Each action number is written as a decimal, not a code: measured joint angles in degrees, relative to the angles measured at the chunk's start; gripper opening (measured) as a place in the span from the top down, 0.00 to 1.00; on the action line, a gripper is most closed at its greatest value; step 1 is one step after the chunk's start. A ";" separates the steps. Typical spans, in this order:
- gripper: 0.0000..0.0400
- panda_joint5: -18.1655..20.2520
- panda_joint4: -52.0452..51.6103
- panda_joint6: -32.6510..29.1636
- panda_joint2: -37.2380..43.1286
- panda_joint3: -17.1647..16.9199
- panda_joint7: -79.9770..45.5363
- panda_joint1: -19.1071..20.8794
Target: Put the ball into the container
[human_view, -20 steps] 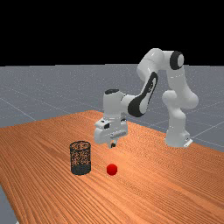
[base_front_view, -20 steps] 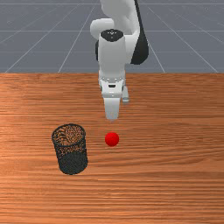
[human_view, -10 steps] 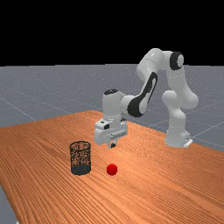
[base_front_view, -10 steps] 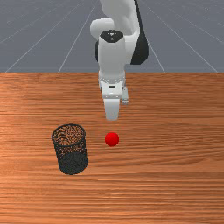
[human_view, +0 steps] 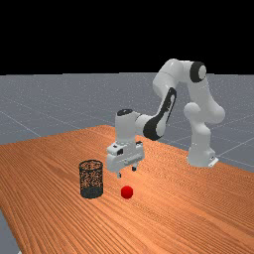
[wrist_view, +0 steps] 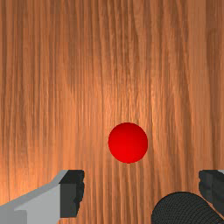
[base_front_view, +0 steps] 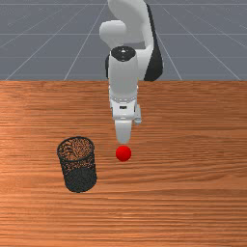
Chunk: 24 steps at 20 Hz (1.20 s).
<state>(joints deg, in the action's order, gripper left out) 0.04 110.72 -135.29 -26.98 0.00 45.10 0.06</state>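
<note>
While the claw [human_view: 126, 172] hangs open — ball [base_front_view: 123, 153] on table [base_front_view: 193, 202] | container [base_front_view: 80, 179] upright nearby

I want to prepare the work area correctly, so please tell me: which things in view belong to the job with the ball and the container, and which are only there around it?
For the job:
- red ball, on the table
- black mesh container, standing upright
- gripper, open above the ball

Only around it:
- wooden table, the support
- grey floor, behind
</note>
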 joint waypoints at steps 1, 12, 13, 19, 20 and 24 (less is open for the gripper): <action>0.02 0.00 -0.07 -0.33 -0.48 0.00 0.00 0.00; 0.00 0.00 -2.71 -2.16 -7.37 0.00 0.00 -0.01; 0.00 -0.01 -4.02 -1.16 -8.71 0.00 0.00 -0.01; 0.00 0.00 -5.43 -3.79 -13.31 0.00 0.00 -0.01; 0.00 0.00 -6.00 -3.75 -14.16 0.00 0.00 -0.01; 0.30 -0.03 -5.59 -7.28 -14.63 -0.01 0.00 0.01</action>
<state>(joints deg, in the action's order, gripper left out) 0.02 105.13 -142.57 -41.60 -0.01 45.10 0.07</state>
